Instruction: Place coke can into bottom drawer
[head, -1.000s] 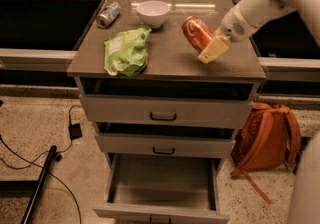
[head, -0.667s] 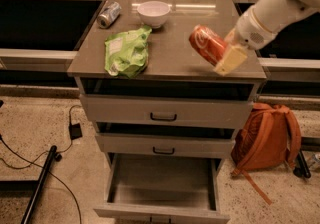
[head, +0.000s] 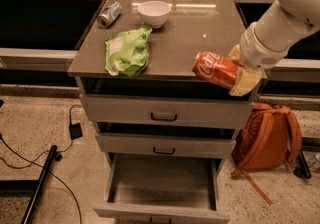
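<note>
In the camera view, the end effector hangs at the right front corner of the worktop, at the end of a white arm that comes in from the upper right. Its pale yellowish fingers are closed on the coke can. The can lies tilted, close to level, and its body juts out to the left of the end effector, over the front edge of the worktop and above the top drawer.

Below and to the left of the end effector, past the partly open middle drawer, the bottom drawer stands pulled out with its grey inside bare. The can is well above it and a little to its right.

Left of the end effector, on the worktop, lies a green bag. Farther back and to the left sit a white bowl and a silver can on its side. Below and just to the right of the end effector, an orange backpack leans on the floor beside the cabinet. Far to the lower left, black cables run across the floor.
</note>
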`<state>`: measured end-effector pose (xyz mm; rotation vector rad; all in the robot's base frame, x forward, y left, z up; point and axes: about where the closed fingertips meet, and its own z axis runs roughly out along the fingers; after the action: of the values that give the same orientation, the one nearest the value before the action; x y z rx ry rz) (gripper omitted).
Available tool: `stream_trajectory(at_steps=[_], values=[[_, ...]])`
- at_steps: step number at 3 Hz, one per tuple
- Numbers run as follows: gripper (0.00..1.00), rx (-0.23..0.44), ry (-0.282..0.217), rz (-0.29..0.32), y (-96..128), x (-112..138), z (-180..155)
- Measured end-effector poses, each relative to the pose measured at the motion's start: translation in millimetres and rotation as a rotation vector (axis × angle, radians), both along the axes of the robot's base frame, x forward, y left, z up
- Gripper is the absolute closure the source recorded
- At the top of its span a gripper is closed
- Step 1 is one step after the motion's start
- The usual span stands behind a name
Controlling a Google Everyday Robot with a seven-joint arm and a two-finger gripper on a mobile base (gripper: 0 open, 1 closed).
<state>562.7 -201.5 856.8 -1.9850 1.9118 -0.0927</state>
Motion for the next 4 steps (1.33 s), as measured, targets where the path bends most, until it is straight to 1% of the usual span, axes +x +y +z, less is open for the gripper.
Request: stream_trajectory(at_steps=[1,2,3,4], values=[[1.0,0.031,0.001,0.018,5.0,4.4,1.7],[1.0,0.041,0.001,0.097,3.8,9.7,-54.4],[1.0,-0.007,-0.046,0.223,-11.4,14.8,-143.2],[1.0,-0.006,-0.045,0.222,-11.3,14.6,-143.0]])
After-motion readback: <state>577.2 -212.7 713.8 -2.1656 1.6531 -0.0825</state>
